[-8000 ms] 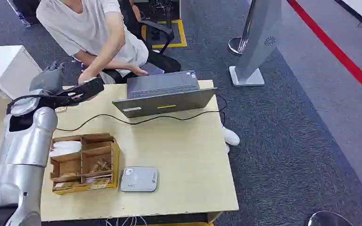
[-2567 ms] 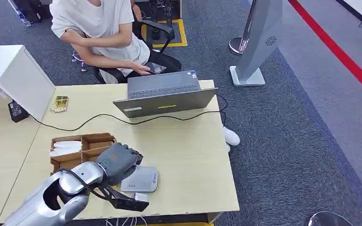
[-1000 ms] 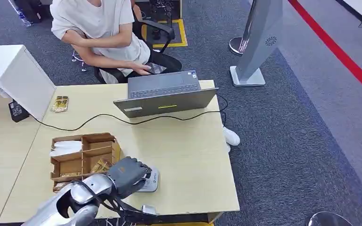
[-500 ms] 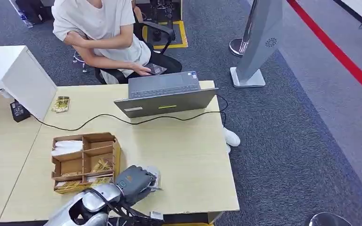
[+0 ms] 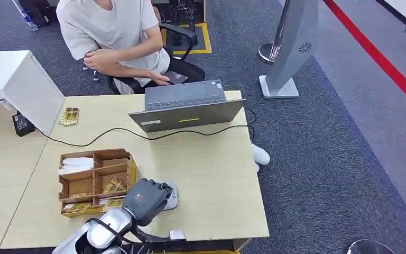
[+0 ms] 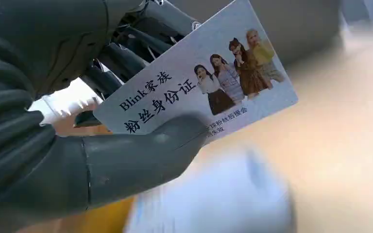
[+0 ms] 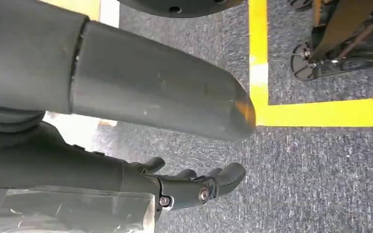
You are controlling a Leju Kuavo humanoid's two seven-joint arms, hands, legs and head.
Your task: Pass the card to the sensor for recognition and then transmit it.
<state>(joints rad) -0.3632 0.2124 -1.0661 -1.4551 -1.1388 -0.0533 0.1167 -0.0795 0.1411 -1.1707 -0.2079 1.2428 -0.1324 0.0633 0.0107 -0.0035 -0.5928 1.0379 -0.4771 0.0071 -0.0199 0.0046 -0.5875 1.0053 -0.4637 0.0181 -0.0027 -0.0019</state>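
My left hand point(image 5: 147, 200) is over the white card sensor point(image 5: 172, 197) near the table's front edge and hides most of it. In the left wrist view the thumb point(image 6: 141, 155) and dark fingers pinch a white card point(image 6: 199, 92) printed with black characters and a group photo. The card is held flat above the blurred white sensor point(image 6: 213, 199); whether it touches it I cannot tell. My right hand point(image 7: 141, 90) hangs over grey carpet, thumb straight and fingers loosely bent, holding nothing.
A wooden organiser point(image 5: 95, 180) with packets stands just left of the sensor. Further back are an open laptop point(image 5: 187, 108), a black cable point(image 5: 100, 142), a white box point(image 5: 21, 87) and a snack packet point(image 5: 68, 116). A person point(image 5: 116, 37) sits behind the table.
My left arm has come down from the table's far left to the sensor at the front. The hand is now moving fast. The person has drawn back an arm.
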